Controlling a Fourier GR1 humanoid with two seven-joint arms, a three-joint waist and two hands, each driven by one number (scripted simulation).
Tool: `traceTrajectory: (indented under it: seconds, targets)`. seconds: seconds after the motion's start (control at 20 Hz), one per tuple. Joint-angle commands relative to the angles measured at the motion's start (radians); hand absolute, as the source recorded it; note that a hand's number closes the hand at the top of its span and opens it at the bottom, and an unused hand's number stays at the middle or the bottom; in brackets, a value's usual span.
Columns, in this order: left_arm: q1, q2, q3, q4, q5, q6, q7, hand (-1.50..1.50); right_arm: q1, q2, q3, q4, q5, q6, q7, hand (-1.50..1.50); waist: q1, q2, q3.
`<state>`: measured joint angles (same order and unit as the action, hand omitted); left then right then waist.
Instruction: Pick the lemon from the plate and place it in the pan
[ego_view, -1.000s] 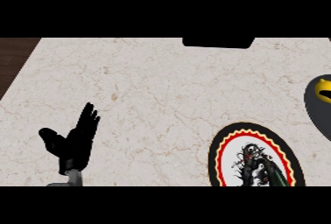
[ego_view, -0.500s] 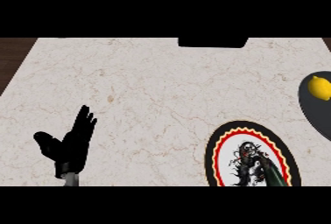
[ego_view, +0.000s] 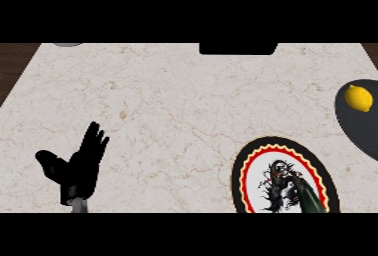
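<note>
While my left hand (ego_view: 77, 167) rests at eight o'clock, fingers straight and spread, holding nothing, I see the lemon (ego_view: 359, 98) lying in the dark pan (ego_view: 356, 132) at three o'clock. The patterned plate (ego_view: 240, 175) sits at five o'clock, near the pan, on the marble counter (ego_view: 184, 100).

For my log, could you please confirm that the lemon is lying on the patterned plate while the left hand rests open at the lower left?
Not quite. The head view shows the lemon lying in the dark pan at the right edge, not on the patterned plate, which sits apart from it. The left hand does rest open at the lower left.
</note>
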<state>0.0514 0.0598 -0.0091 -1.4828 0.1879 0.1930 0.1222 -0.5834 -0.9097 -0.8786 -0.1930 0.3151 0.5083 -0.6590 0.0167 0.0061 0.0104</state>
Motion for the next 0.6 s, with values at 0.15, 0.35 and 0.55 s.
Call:
traceTrajectory:
  seconds: [0.15,0.35,0.55]
  targets:
    - [-0.011,-0.002,-0.002,0.042,-0.011,0.006,0.023,0.00,0.117,-0.004,0.023,-0.041,-0.026,0.149,-0.130,-1.50,-0.009,0.000,-0.007]
    - [0.048,0.002,0.008,0.035,0.015,-0.033,-0.008,0.00,0.136,-0.031,0.007,-0.034,-0.073,0.163,-0.072,-1.50,-0.008,-0.002,-0.008]
    - [0.051,-0.008,-0.002,0.015,-0.003,-0.007,0.011,0.00,0.250,-0.021,0.012,-0.061,-0.094,0.168,-0.151,-1.50,-0.015,-0.004,-0.007]
